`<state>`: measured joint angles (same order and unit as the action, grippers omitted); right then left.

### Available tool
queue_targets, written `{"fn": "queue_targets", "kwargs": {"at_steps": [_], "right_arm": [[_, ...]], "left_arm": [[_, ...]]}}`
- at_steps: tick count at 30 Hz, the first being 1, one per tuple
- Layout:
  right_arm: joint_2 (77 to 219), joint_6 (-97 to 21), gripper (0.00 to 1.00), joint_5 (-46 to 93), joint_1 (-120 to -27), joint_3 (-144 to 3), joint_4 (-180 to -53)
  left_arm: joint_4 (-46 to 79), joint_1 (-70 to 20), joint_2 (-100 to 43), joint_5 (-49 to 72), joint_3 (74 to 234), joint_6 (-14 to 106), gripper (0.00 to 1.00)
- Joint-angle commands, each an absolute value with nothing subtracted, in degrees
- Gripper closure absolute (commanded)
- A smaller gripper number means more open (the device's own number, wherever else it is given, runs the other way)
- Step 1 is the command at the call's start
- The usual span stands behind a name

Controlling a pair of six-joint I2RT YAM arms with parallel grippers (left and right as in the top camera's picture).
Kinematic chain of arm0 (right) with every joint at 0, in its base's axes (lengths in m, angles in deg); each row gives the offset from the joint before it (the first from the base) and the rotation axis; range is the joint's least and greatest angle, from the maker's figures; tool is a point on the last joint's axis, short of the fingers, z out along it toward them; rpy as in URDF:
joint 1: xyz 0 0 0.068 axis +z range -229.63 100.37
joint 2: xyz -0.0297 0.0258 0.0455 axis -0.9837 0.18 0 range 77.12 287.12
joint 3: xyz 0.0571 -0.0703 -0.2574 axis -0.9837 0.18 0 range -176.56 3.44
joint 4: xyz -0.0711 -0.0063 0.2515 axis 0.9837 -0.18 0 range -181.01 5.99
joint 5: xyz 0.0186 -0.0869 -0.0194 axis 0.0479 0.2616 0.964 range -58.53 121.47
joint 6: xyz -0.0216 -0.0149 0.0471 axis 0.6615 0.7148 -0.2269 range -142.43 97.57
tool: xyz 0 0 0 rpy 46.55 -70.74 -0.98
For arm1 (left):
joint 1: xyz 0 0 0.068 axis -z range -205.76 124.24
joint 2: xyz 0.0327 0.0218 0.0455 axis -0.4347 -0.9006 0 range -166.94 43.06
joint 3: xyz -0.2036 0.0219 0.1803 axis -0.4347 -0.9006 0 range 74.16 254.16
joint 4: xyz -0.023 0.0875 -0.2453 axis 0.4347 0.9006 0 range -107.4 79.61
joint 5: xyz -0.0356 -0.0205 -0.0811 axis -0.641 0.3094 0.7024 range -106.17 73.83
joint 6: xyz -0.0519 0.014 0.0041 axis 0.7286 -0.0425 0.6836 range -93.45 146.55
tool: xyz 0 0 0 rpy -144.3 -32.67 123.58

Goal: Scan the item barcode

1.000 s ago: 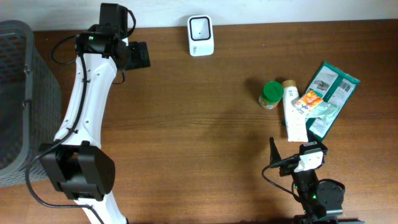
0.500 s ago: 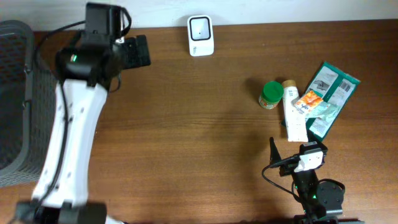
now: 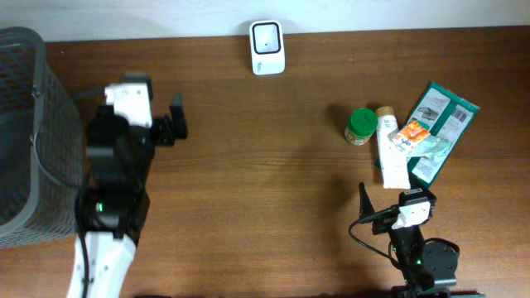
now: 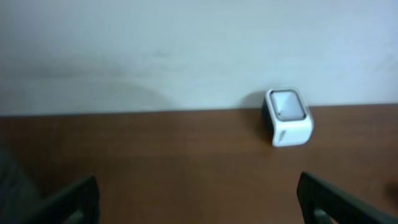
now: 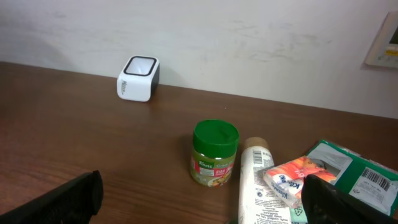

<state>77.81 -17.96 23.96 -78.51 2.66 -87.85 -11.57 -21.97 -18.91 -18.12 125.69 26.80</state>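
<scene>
The smooth brown wooden surface (image 3: 265,174) carries a rounded white plastic scanner block (image 3: 267,47); left fingers (image 4: 73,200) and right fingers (image 5: 69,199) fully spread, empty.

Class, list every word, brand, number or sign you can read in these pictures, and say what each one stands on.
"Knorr": label of the jar.
White tube: print too small to read.
Orange packet: lettering too blurred to read.
Green packet: its barcode shows, but the digits are unreadable.
</scene>
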Motion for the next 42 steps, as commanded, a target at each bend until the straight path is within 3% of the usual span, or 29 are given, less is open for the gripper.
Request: {"fn": "queue_targets", "kwargs": {"at_steps": [1, 9, 15, 21, 23, 42], "right_arm": [[77.3, -18.4, 0.02, 24.3, -78.9, 3.1, -87.9], [77.3, -18.4, 0.02, 24.3, -78.9, 3.1, -87.9], [77.3, -18.4, 0.02, 24.3, -78.9, 3.1, -87.9], [77.3, -18.4, 0.02, 24.2, -78.9, 3.1, -87.9], [77.3, -18.4, 0.02, 24.3, -78.9, 3.1, -87.9], [77.3, -18.4, 0.02, 24.2, -78.9, 3.1, -87.9]], "left_arm": [[-16.9, -25.1, -10.3, -15.0, 114.1, 23.4, 0.01], [-30.9, -28.3, 10.3, -11.9, 90.2, 20.3, 0.01], [-31.7, -28.3, 28.4, -11.9, 75.2, 17.7, 0.01], [-13.3, -28.3, 39.1, -11.4, 74.7, 10.5, 0.01], [-13.0, -28.3, 41.9, -12.5, 74.7, 9.9, 0.01], [-13.0, -28.3, 42.8, -12.9, 74.7, 10.4, 0.01]]}}
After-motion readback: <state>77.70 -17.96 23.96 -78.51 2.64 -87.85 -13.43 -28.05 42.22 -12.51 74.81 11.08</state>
